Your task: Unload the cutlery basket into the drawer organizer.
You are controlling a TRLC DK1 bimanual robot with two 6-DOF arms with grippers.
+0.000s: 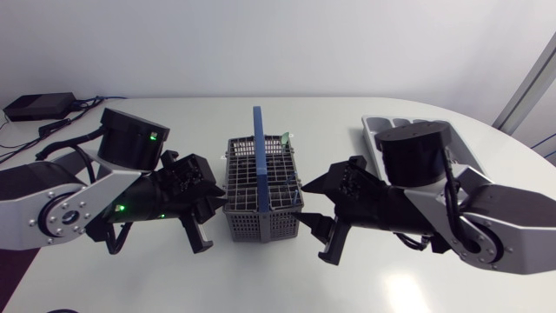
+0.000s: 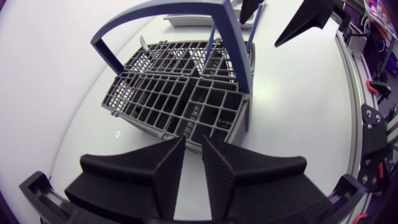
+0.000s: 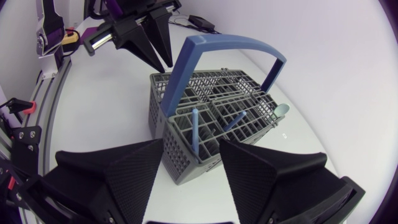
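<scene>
The grey grid cutlery basket point(image 1: 246, 193) with a blue arched handle point(image 1: 257, 152) stands on the table point(image 1: 261, 278), just ahead of both grippers. The left gripper point(image 2: 193, 140) is nearly pressed together; the right gripper point(image 3: 191, 143) is spread.

Basket point(image 1: 261, 196) mid-table between left gripper point(image 1: 211, 211) and right gripper point(image 1: 316, 215); organizer point(image 1: 375, 130) behind right gripper, apparently part-hidden.

The cutlery basket point(image 1: 261, 224) is matt grey plastic lattice with a smooth blue handle point(image 1: 257, 156) on a faintly glossy table point(image 1: 261, 283).
</scene>
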